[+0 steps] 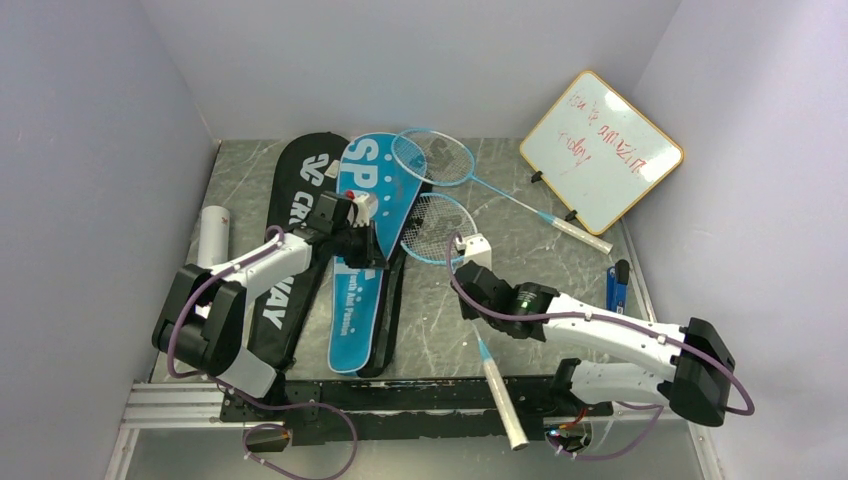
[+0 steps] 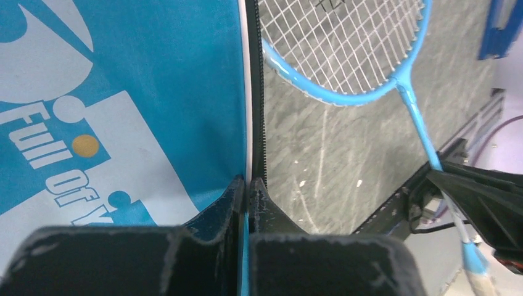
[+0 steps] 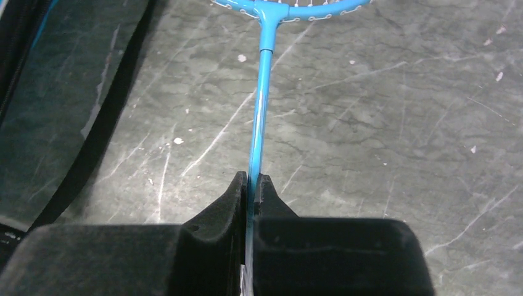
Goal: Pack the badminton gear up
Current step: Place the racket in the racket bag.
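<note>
Left tool (image 2: 248, 190): pinched on the zipper edge of the blue white-lettered racket-shaped bag (image 2: 123, 86).
Right tool (image 3: 253, 185): clamped on the shaft of the light-blue-framed racket (image 3: 263, 74).
Racket: head just beside the bag, above grey marbled worktop (image 3: 401, 123).

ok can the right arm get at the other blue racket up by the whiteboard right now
Probably not yet. The right gripper is shut on the shaft of the near racket, so its jaws are taken. The far racket lies uncovered, so the way looks free once that grip is released.
</note>
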Robot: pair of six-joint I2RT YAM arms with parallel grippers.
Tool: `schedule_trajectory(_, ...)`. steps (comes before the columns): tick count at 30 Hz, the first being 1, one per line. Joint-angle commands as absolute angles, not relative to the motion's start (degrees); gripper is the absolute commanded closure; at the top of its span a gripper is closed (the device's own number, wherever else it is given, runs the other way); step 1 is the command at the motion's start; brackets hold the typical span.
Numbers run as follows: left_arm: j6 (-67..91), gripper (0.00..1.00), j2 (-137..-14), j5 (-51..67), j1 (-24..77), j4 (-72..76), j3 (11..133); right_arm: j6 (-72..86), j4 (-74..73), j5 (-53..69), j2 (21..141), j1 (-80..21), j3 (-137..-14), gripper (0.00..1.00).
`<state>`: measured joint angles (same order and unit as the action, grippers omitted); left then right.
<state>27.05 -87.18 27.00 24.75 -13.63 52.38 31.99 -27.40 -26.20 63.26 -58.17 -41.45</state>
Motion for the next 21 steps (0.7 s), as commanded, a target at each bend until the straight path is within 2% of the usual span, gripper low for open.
schedule_trajectory(1, 22.94, 0.95, -86.97, 22.68, 26.66, -16.70, 55.54, 30.00, -23.48, -26.05, 64.13, -61.35, -45.16, 1.00)
schedule_trajectory(11, 18.79, 0.95, -86.37, 13.69, 36.20, -26.17, 61.51, 29.30, -7.73, -24.29, 71.80, -62.90, -45.25, 1.00)
schedule_trajectory(21, 17.15, 0.95, -82.12, 23.33, 37.50, -27.42, 59.13, 30.05, 1.71, -28.89, 82.65, -61.46, -47.03, 1.00)
